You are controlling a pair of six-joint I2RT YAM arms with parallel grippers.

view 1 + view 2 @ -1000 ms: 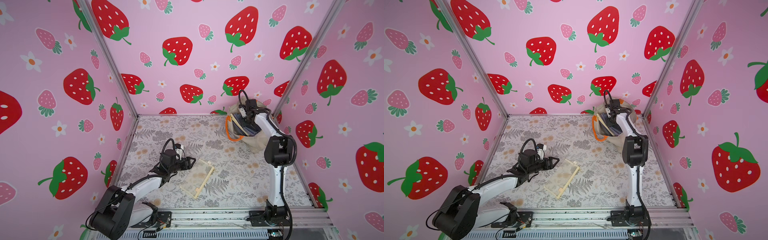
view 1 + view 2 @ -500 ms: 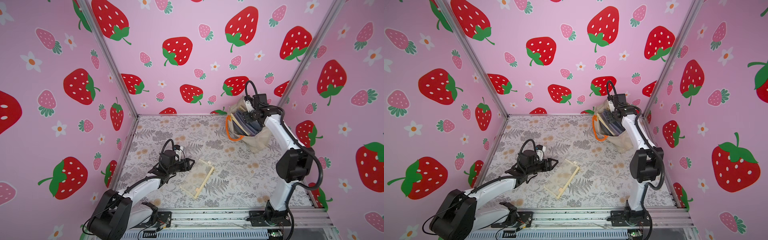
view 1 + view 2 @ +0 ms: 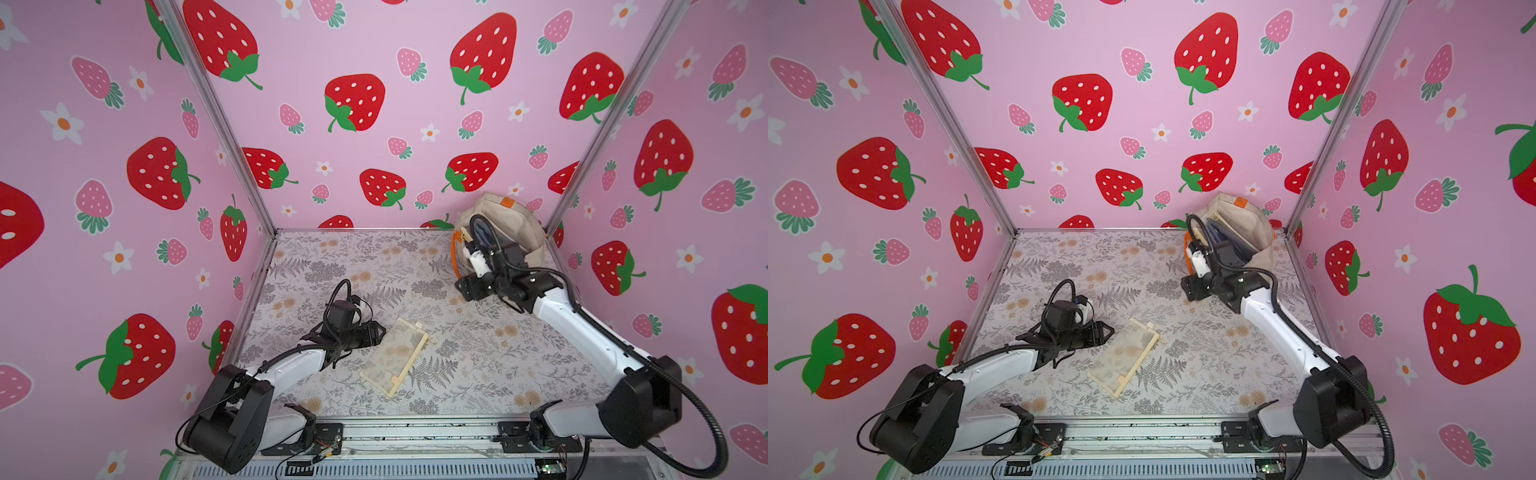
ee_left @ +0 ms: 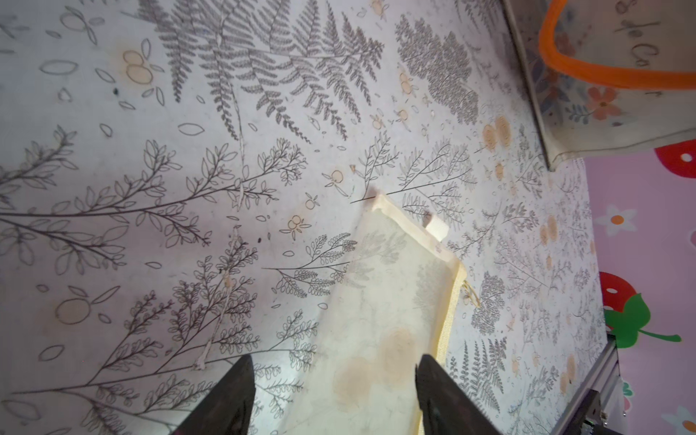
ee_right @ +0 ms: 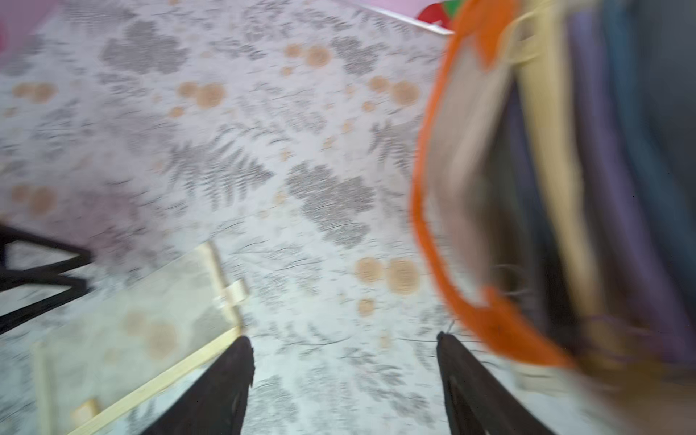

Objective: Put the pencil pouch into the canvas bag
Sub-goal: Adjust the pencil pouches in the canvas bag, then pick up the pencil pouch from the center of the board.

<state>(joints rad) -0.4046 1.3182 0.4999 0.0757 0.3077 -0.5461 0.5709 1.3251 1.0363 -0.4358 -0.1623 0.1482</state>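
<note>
Pencil pouch (image 3: 392, 357) flat on tabletop (image 3: 332, 257), outside canvas bag (image 3: 519, 226)

Lies flat near the middle of the tabletop in both top views. Cream and see-through, with a pale yellow band along one long edge and a small tab at one corner. Well apart from the canvas bag, slumped in the far right corner against the pink strawberry wall (image 3: 374, 62), mouth turned toward the tabletop, orange handle (image 3: 455, 257) hanging at the near rim. Inside that mouth, several flat pouches (image 5: 599, 169) on edge: dark blue, purple and cream, blurred in the right wrist view.

Left hand (image 3: 377, 334) just beside the pencil pouch's left edge, low over the tabletop, jaws wide apart and holding nothing. In the left wrist view, pouch end between the two fingers (image 4: 233, 395); contact not clear.

Right hand (image 3: 467, 289) in front of the bag's mouth, above the tabletop, jaws likewise spread and empty. Only patterned tabletop between them in the right wrist view.
</note>
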